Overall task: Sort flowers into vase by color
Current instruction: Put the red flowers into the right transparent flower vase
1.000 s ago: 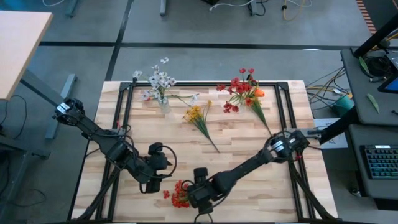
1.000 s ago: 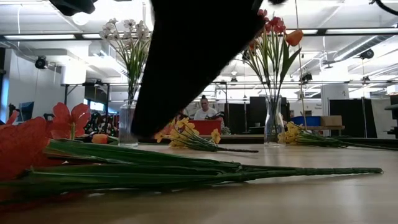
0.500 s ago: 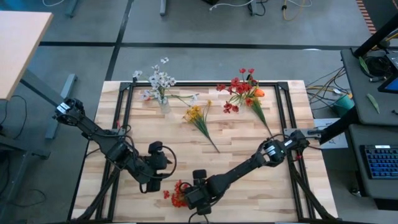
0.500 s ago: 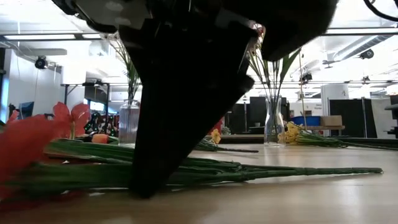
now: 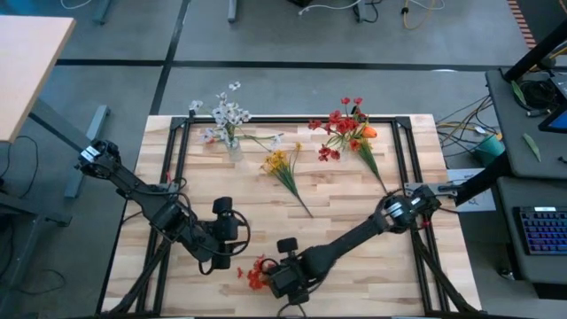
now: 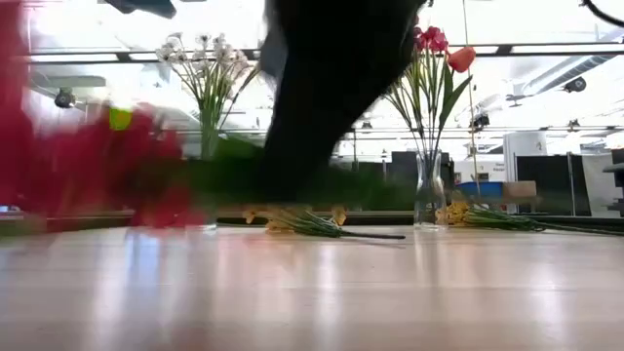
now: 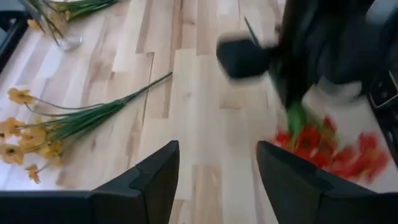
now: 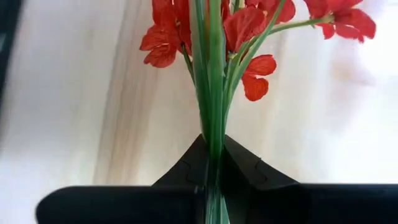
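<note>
A red flower spray (image 5: 257, 270) with green stems hangs just above the table near its front edge, with my right gripper (image 5: 276, 271) shut on it. Its blossoms (image 8: 239, 28) show beyond the fingers. In the low view it is a red and green blur (image 6: 127, 171). To the spray's left my left gripper (image 7: 217, 180) stands open with nothing between its fingers. At the far left, white flowers (image 5: 226, 120) stand in a glass vase (image 6: 200, 185). Red flowers (image 5: 344, 124) stand in a second vase (image 6: 427, 190) at the far right. My right gripper pinches the bundle of green stems (image 8: 211, 146) between its two fingers, a short way below the blossoms. The fingers slant down from above, coming from the table's right side. The spray hangs roughly level, clear of the table, blossoms toward the left.
A yellow spray (image 5: 283, 167) lies flat on the wood between the two vases, its stems pointing toward the middle. More stems (image 5: 374, 168) lie by the red vase. Black frame rails (image 5: 177, 177) run along the table's sides. Bare wood (image 5: 345, 213) lies mid-table.
My right gripper has dipped onto the red spray's stems, shut on them and risen a little. The spray, which lay flat on the table, now hangs clear of it.
</note>
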